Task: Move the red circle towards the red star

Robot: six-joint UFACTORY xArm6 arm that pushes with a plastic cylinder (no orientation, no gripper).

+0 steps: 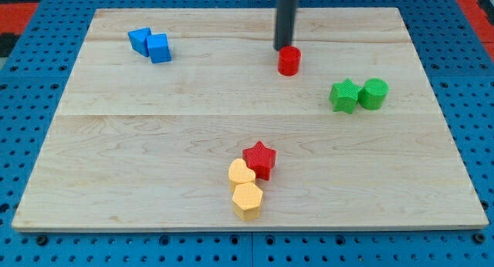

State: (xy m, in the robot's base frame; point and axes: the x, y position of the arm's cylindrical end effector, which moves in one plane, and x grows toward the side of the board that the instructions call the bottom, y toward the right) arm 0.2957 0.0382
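Note:
The red circle (289,60) stands near the view's top, a little right of centre. My tip (284,48) is right behind it, at its upper left edge, touching or nearly touching it. The red star (259,159) lies lower down, near the middle of the view's bottom half, well below the red circle and slightly to its left.
A yellow heart (241,174) touches the red star's lower left, with a yellow hexagon (247,199) just below it. A green star (345,95) and green circle (373,92) sit at the right. Two blue blocks (150,44) lie at the top left. The wooden board (116,143) ends near the frame's edges.

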